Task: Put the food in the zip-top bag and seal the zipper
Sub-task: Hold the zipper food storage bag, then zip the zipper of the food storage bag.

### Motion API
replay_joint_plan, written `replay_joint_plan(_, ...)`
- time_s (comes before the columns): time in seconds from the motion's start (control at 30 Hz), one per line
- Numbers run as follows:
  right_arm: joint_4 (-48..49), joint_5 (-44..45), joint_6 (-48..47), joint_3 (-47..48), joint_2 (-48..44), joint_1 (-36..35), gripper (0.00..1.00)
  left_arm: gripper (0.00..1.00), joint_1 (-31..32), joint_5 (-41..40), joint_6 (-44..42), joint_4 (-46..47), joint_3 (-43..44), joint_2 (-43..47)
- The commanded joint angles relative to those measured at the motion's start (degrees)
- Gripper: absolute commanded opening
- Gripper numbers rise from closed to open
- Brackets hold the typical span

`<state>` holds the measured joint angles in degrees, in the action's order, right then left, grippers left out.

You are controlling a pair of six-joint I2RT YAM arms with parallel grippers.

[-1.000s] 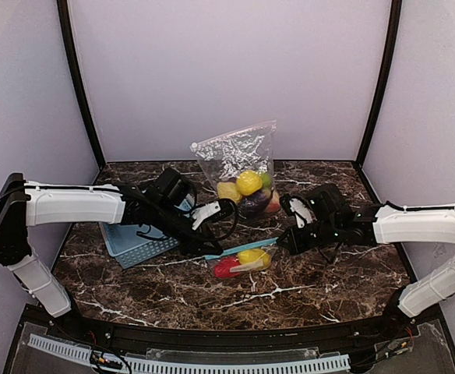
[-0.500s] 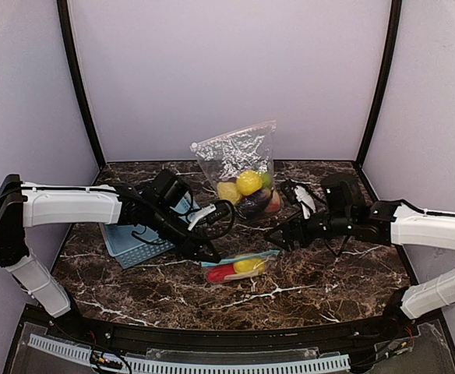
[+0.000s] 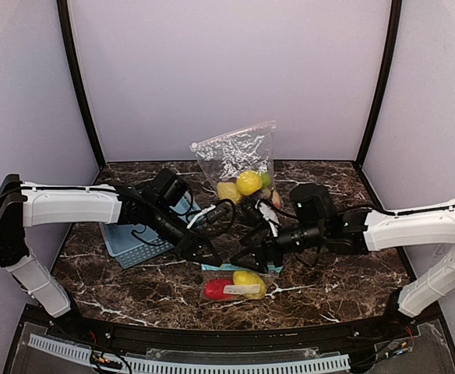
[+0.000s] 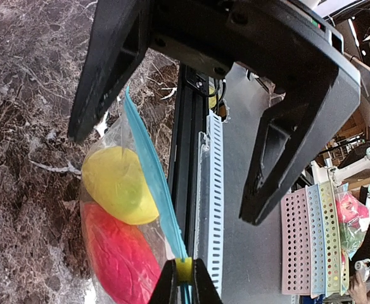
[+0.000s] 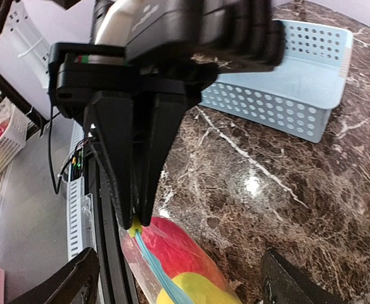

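A small zip-top bag [image 3: 235,287] sits near the table's front with a yellow lemon [image 4: 118,183] and a red piece [image 4: 118,259] of food inside. A blue zipper strip [image 4: 150,190] runs along its top. My left gripper [image 4: 184,269] is shut on the yellow tab at the strip's end, also seen in the right wrist view [image 5: 134,223]. My right gripper [image 3: 247,257] stands open just right of the left gripper [image 3: 206,255], jaws wide on either side of the bag and touching nothing. In its own view the right gripper [image 5: 178,269] faces the left one head on.
A second clear bag [image 3: 243,167] with several toy fruits stands at the back middle. A light-blue perforated basket [image 3: 138,241] lies behind the left arm and shows at the top right of the right wrist view [image 5: 286,82]. The table's front edge is close below the bag.
My right gripper opened, let go of the zipper's right end and moved left toward the left gripper. The bag sank toward the front edge, held only by the left gripper.
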<state>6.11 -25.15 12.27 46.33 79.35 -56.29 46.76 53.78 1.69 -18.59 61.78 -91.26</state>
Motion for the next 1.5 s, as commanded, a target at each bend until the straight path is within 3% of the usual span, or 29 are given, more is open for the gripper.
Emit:
replay_joint_plan(0.0,5.4,-4.3,-0.4,1.1,1.9,-2.0,0.82,0.01,-0.2,3.3,2.0,0.6,1.2,1.2)
replay_joint_plan(0.73,14.7,-4.1,4.0,-0.3,9.2,-4.5,0.49,0.01,-0.2,3.1,9.0,7.6,-0.5,3.9)
replay_joint_plan(1.03,15.1,-0.9,5.6,-1.0,9.9,-4.5,0.00,0.01,-0.2,3.8,12.3,10.5,-1.8,4.6)
replay_joint_plan(1.47,6.5,-1.0,0.1,-0.3,8.2,-4.0,0.00,0.01,-0.5,10.3,11.3,4.4,-1.9,4.9)
